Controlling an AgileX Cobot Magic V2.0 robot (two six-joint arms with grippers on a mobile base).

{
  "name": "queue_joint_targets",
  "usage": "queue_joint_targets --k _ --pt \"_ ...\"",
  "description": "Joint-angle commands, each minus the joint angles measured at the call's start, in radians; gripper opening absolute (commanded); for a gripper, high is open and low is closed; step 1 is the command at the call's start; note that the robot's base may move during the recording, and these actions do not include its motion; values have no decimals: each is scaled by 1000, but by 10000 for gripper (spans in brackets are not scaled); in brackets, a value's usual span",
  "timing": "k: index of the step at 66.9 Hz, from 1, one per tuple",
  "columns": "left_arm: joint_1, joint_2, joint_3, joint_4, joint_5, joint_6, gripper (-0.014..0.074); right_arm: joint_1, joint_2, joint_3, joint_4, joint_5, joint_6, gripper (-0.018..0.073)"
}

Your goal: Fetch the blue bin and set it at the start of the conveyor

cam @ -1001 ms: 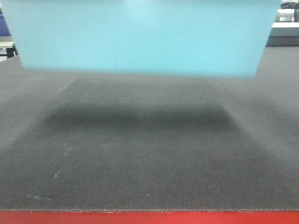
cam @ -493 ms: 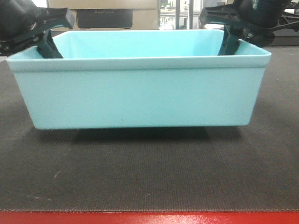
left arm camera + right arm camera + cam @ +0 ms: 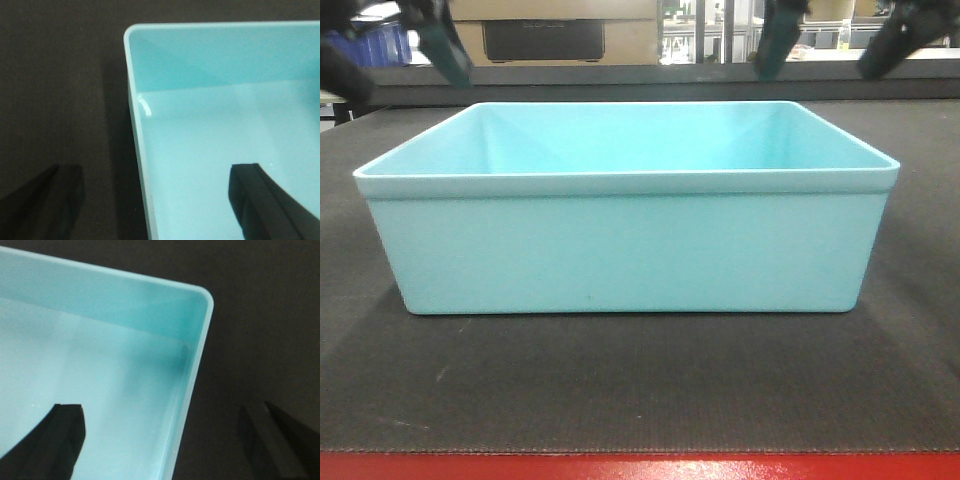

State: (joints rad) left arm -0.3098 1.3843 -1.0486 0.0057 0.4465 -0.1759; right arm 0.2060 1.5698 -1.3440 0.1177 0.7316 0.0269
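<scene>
The blue bin (image 3: 620, 245) is a light turquoise tub standing flat on the conveyor start (image 3: 640, 400), a dark grey woven belt with a red edge strip (image 3: 640, 468). The bin is empty. My left gripper (image 3: 400, 75) is open above the bin's left end, apart from it. In the left wrist view it (image 3: 155, 200) straddles the bin's wall (image 3: 137, 150), one finger over the belt, one over the inside. My right gripper (image 3: 820, 65) is open above the right end. In the right wrist view it (image 3: 162, 440) straddles the bin's wall (image 3: 192, 385) the same way.
Behind the belt stand cardboard boxes with a dark panel (image 3: 545, 40) and dark blue bins (image 3: 380, 40) at the far left. The belt (image 3: 60, 75) runs wide on both sides of the bin.
The bin came down from mid-air and now rests on the belt. Both grippers let go of its rim, opened and rose above it.
</scene>
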Motion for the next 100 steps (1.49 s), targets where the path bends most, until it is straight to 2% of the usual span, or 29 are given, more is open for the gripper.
queue_joint_targets --k 1,2,11,17,18,25,32,38,50,63,86,100 --pt "6 -76 -4 10 12 7 403 -24 -60 -10 -11 2 -8 371" --pt "10 -85 -4 10 14 7 384 -29 -64 -10 -11 3 -8 358" --pt "91 -159 -4 35 46 20 125 -96 -132 -10 -13 43 -8 33" --pt "159 -190 -1 37 97 79 -72 -153 -176 11 -13 49 -8 -161" --pt "175 -193 -2 37 105 93 -101 -162 -188 17 -13 49 -8 -167" --pt "240 -214 18 32 149 176 -111 -218 -251 92 -30 24 -8 -160" --pt "277 -250 84 23 136 200 -111 -245 -325 218 -80 -38 -8 -160" --pt "277 -298 174 23 89 202 -111 -245 -397 357 -126 -119 -8 -160" --pt "277 -451 391 18 -41 202 -111 -245 -562 653 -128 -287 -8 -160" --pt "277 -662 557 18 -60 202 -111 -245 -794 893 -134 -381 -8 -160" --pt "277 -1106 614 18 25 202 -111 -244 -1254 927 -134 -402 -8 -160" --pt "277 -1260 614 18 48 202 -111 -244 -1430 927 -134 -404 -8 -160"
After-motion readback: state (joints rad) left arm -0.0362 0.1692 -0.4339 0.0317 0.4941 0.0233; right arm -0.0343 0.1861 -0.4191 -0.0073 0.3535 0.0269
